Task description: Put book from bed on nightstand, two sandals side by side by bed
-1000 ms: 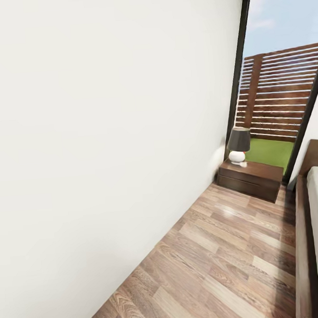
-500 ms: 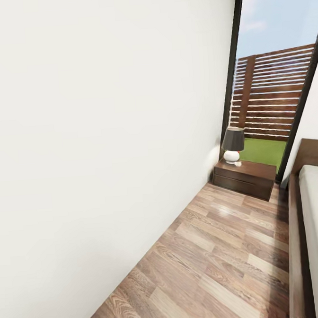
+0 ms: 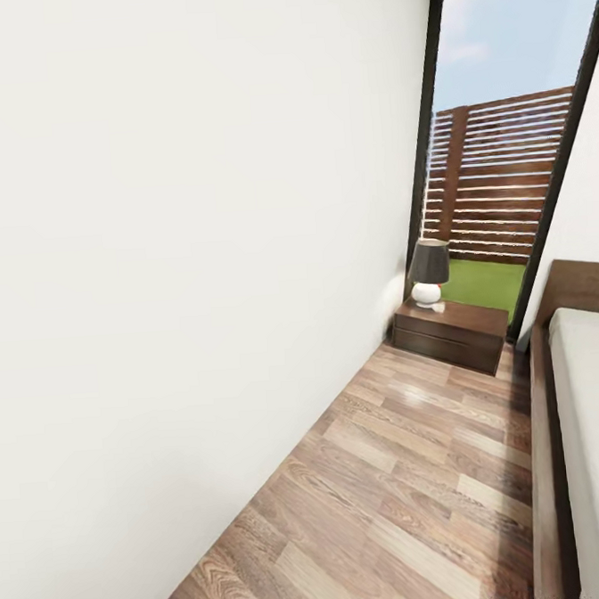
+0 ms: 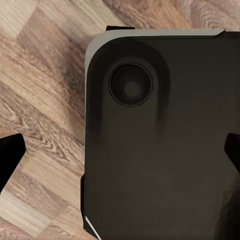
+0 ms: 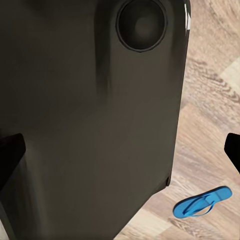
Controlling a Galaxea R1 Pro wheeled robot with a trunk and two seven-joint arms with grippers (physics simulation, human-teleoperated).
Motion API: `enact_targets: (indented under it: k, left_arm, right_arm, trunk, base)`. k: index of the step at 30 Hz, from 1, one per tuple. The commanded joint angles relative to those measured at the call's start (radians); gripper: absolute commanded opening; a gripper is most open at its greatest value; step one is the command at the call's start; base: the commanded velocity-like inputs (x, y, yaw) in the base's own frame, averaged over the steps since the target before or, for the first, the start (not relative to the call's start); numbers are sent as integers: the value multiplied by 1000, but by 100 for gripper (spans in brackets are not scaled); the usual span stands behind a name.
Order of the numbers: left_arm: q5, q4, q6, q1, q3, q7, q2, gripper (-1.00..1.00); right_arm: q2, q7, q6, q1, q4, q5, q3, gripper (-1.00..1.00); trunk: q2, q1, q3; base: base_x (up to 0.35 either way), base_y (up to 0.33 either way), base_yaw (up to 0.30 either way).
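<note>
Hands: the left hand (image 4: 120,155) and right hand (image 5: 120,150) both hang spread wide, holding nothing, over the dark robot base. One bright blue flip-flop sandal (image 5: 202,202) lies on the brown wood-plank floor (image 3: 410,470). Ahead, a dark reddish-brown nightstand (image 3: 451,333) stands beside the dark-framed bed (image 3: 594,422).

Wood-plank floor (image 3: 410,470) and furniture

1 nightstand (image 3: 451,332) bearing 1 lamp (image 3: 428,272); bed (image 3: 586,440) alongside; 1 blue sandal (image 5: 202,204) laid flat on planks.
</note>
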Motion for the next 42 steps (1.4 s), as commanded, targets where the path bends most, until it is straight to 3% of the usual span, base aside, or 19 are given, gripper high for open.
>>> enact_targets:
  k: [1, 42]
  left_arm:
    - [6, 0, -3, 0, -1, 0, 0, 100]
    - [6, 0, -3, 0, 0, 0, 0, 100]
  right_arm:
    - [0, -1, 0, 0, 0, 0, 1, 100]
    - [0, -1, 0, 0, 2, 0, 1, 100]
  trunk:
    - [0, 0, -1]
    - [0, 0, -1]
  base:
    - [0, 0, -86]
    - [0, 0, -86]
